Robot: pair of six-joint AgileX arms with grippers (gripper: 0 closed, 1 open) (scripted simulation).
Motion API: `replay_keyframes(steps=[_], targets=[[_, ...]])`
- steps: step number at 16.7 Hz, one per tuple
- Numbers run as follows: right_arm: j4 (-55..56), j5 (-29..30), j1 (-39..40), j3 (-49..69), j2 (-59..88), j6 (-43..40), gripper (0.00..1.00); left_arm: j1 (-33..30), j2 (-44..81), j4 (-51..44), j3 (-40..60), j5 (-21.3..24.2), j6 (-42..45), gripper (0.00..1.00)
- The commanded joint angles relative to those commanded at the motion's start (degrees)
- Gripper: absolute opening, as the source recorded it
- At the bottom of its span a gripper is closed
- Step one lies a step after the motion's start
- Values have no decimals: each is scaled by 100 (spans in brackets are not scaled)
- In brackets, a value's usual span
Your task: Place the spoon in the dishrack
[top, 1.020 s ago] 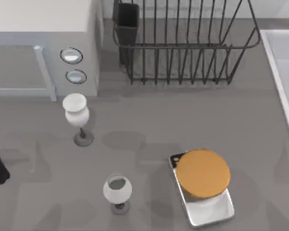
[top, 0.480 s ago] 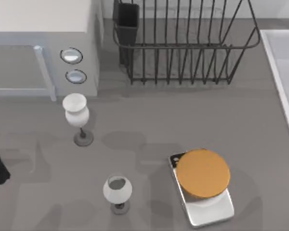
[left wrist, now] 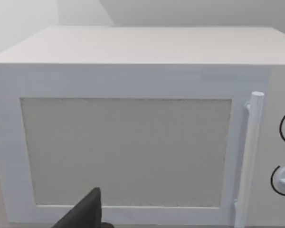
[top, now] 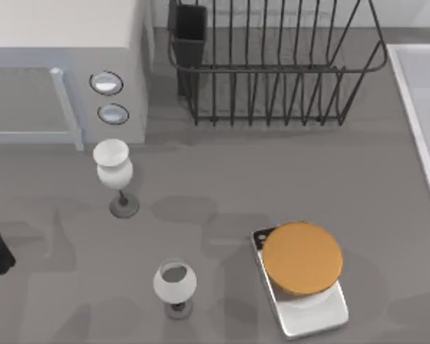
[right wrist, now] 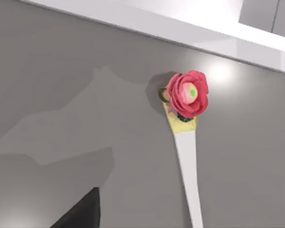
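At the left edge of the worktop the left arm stands parked; a dark part of it shows there in the top view. Its wrist camera faces the door of the white microwave, which fills the far left corner of the worktop. A dark piece of the left pincer shows at the edge of that view, and I cannot tell if its fingers are apart or together.

Going toward the right, two white goblets stand upright in the left half: one goblet just in front of the microwave, the second goblet near the front edge. The dishrack sits at the far edge, about the middle, with its black utensil cup at the corner nearest the microwave. Toward the front edge, right of the middle, a flat silver tray carries a round orange disc.

The spoon lies flat on the grey worktop in the right wrist view, close to a pale raised edge. Its head bears a red rose-like ornament, and its long white handle runs away from that edge, toward the camera. So the right arm is, I judge, the nearer one and should take it. The right pincer shows as a dark piece beside the handle, apart from it, and holds nothing; open or closed I cannot tell. I think the pincer must move sideways over the handle and close across the long axis.
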Motion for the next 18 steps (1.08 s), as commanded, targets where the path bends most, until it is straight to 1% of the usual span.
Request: replay_keyframes(steps=[4,8,14,16,18], targets=[[-1011,-25,-643,972,1452,-980,100,0,0,0,0,0,0,100],[-1515,-59,-971,1479,2176,-1482,100,0,0,0,0,0,0,100],[-1511,-58,-963,1476,2198,-1498,100,0,0,0,0,0,0,100],[-1310,-60,-965,1352,2306,-1488,100,0,0,0,0,0,0,100],[-871,-62,-965,1121,2512,-1478,100,0,0,0,0,0,0,100]])
